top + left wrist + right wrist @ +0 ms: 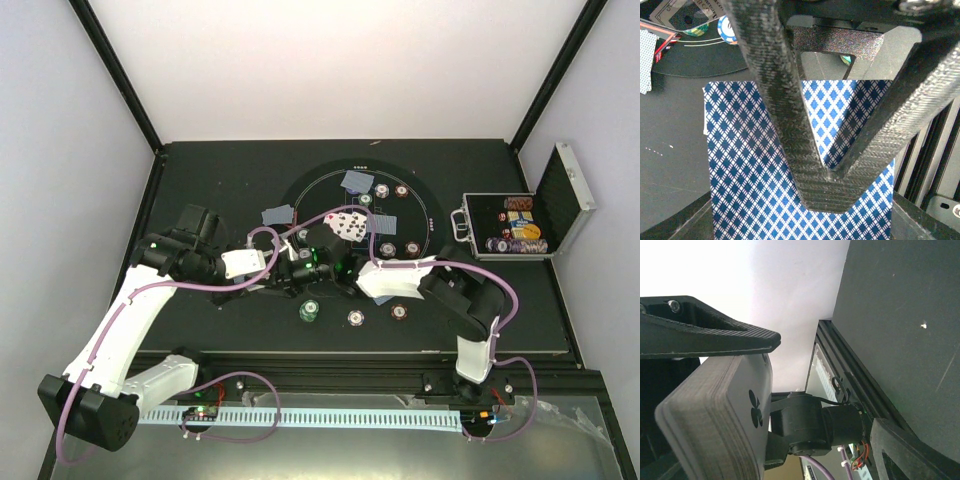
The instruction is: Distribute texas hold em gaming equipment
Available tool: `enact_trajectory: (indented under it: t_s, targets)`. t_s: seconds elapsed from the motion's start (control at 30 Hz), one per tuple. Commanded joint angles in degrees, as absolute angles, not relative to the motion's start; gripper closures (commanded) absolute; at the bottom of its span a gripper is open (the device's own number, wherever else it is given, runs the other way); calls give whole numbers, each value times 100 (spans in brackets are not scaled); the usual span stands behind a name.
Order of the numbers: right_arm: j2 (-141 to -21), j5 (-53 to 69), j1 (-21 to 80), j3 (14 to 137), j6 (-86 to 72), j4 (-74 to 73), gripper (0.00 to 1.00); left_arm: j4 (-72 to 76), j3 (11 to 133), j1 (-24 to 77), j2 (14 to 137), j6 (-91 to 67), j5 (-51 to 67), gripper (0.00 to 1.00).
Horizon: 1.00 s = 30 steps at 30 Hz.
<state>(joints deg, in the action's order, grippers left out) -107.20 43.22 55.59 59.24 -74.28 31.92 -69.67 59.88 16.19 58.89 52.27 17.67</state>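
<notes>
Our left hand point(826, 187) is pinched shut on one card point(747, 175); our right hand point(725, 395) grips the deck point(705, 427), jaws wide. We should draw the card off flat, dragging no second.

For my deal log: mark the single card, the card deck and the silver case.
single card point(745, 175): left wrist view, its patterned back.
card deck point(710, 425): right wrist view, its stacked side edges.
silver case point(568, 200): top view, its open lid.
</notes>
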Motion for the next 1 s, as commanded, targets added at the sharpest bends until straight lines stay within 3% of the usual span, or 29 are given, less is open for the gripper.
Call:
enact_trajectory:
  t_s: [0.0, 0.43, 0.73, 0.97]
  targets:
    - [-10766, 4401, 5473, 6008, -7352, 3268, 26, -7030, 6232, 1609, 5880, 5221, 1864, 99]
    - [-10258, 4095, 5066, 5748, -6427, 1849, 46, -7038, 6231, 1608, 5867, 5221, 1860, 99]
    - [-9865, 4044, 4992, 5661, -6440, 1819, 81, -7031, 6223, 1607, 5872, 5212, 1840, 98]
    - [-9715, 3900, 4984, 5682, -6179, 1334, 82, -7022, 6223, 1608, 5880, 5203, 1861, 98]
